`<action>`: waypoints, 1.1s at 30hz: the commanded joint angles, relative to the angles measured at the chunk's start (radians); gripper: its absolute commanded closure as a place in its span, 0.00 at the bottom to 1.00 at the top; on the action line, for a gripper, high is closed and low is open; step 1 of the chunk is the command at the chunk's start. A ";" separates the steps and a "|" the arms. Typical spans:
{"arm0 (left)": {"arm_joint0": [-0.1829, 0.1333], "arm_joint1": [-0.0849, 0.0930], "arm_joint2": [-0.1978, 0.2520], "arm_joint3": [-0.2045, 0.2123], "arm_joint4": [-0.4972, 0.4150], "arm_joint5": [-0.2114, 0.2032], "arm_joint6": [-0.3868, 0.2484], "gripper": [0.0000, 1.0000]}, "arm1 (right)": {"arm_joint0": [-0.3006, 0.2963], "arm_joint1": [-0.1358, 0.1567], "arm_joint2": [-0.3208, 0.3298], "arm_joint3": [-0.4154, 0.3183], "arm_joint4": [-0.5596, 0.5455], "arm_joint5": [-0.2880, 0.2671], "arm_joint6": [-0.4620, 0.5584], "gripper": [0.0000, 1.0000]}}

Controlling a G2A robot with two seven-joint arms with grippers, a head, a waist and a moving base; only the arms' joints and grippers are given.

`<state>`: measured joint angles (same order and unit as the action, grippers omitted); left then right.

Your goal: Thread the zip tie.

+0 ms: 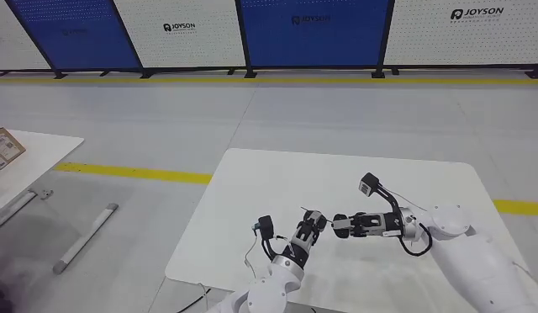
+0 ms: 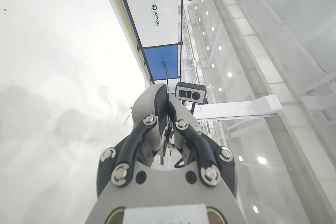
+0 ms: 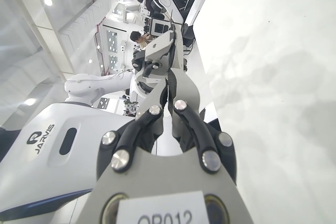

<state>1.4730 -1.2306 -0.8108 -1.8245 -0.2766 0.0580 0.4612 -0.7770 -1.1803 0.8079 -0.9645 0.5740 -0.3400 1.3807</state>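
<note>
My left gripper (image 2: 164, 95) is clamped tight on a thin black zip tie (image 2: 165, 71), whose free tip pokes out past the fingertips. My right gripper (image 3: 168, 78) is closed too, almost tip to tip with the left, apparently pinching the tie's other end. Both hover above the near middle of the white table (image 1: 277, 178). My worry: the flexible strap could bend or twist and miss the head's slot, or fall if either grip loosens.

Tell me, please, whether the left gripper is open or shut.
Shut: the left gripper pinches the zip tie, whose thin black end sticks out past its closed tips.
</note>
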 commanded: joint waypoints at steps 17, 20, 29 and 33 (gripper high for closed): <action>0.003 -0.005 -0.008 0.009 0.010 -0.014 -0.033 0.00 | -0.008 -0.004 0.014 -0.002 -0.009 0.001 0.004 1.00; 0.009 -0.003 -0.029 0.019 0.005 -0.031 -0.077 0.00 | -0.027 0.002 0.025 -0.030 -0.011 0.030 0.008 1.00; 0.021 0.005 -0.061 0.040 0.028 -0.074 -0.153 0.00 | -0.038 0.020 0.025 -0.063 -0.001 0.097 0.009 1.00; 0.020 0.005 -0.062 0.040 0.028 -0.076 -0.153 0.00 | -0.038 0.020 0.025 -0.063 -0.001 0.097 0.009 1.00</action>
<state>1.4936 -1.2258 -0.8716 -1.7842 -0.2488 -0.0164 0.3085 -0.8155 -1.1599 0.8328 -1.0276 0.5734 -0.2426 1.3900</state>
